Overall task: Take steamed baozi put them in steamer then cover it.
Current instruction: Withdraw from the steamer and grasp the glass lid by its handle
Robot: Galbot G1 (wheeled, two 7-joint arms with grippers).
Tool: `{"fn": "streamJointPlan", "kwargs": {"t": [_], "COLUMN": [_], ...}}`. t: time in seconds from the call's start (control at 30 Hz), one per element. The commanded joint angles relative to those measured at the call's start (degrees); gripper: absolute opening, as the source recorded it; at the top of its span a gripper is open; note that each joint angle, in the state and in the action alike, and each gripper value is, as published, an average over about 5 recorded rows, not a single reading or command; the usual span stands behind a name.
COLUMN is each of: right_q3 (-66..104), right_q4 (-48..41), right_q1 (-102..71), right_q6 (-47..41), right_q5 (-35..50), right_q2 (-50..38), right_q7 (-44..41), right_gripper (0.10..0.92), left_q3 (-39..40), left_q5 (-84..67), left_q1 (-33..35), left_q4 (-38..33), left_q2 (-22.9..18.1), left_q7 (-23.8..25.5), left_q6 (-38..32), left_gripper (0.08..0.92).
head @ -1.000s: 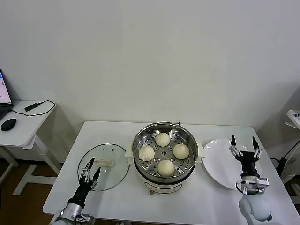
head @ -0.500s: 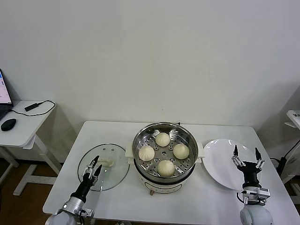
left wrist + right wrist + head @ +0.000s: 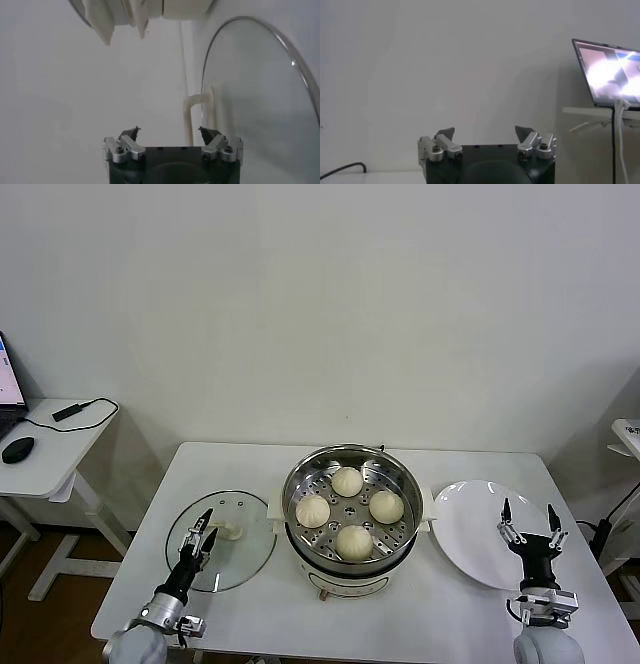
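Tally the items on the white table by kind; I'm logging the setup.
Steamed baozi: 4, all inside the steamer
Steamer: 1
Glass lid: 1
White plate: 1
Total: 7

I'm looking at a plain white wall (image 3: 320, 304) filling the back of the room — evenly lit, no harsh shadows. In front of it stands a white table (image 3: 250, 604). Off to my left sits a smaller white side desk (image 3: 50, 454) carrying a black mouse (image 3: 17, 449), a black cable (image 3: 85, 412) and the edge of a laptop (image 3: 8, 389). Brown floor (image 3: 20, 574) shows beneath the desk.
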Motion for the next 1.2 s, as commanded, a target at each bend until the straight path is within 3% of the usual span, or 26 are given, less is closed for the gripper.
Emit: {"fn": "streamJointPlan", "kwargs": {"t": [0.03, 0.8, 0.9, 1.2], "right_q3": [0.27, 0.91, 0.9, 0.96], "right_q4": [-0.26, -0.04, -0.12, 0.05], "right_q1": [-0.24, -0.19, -0.13, -0.02], "right_q6": [0.13, 0.16, 0.17, 0.19], "right_q5": [-0.26, -0.8, -0.89, -1.18], "right_q2": [0.24, 0.75, 0.83, 1.08], "right_q7": [0.01, 0.2, 0.2, 0.3], "right_gripper": [0.823, 0.823, 0.823, 0.823], "left_q3": [0.82, 3.0, 2.95, 2.87], "left_q5": [-1.88, -2.08, -2.2, -2.7], "left_q1": [-1.39, -5.63, -5.72, -5.94], "left_q4": [0.0, 3.39, 3.49, 3.91], "left_q2": [-0.34, -1.91, -2.07, -2.32], "left_q7": [2.07, 4.93, 5.01, 4.98], "left_q6": [3.4, 5.05, 4.82, 4.7], "left_gripper": [0.823, 0.818, 0.77, 0.515]}}
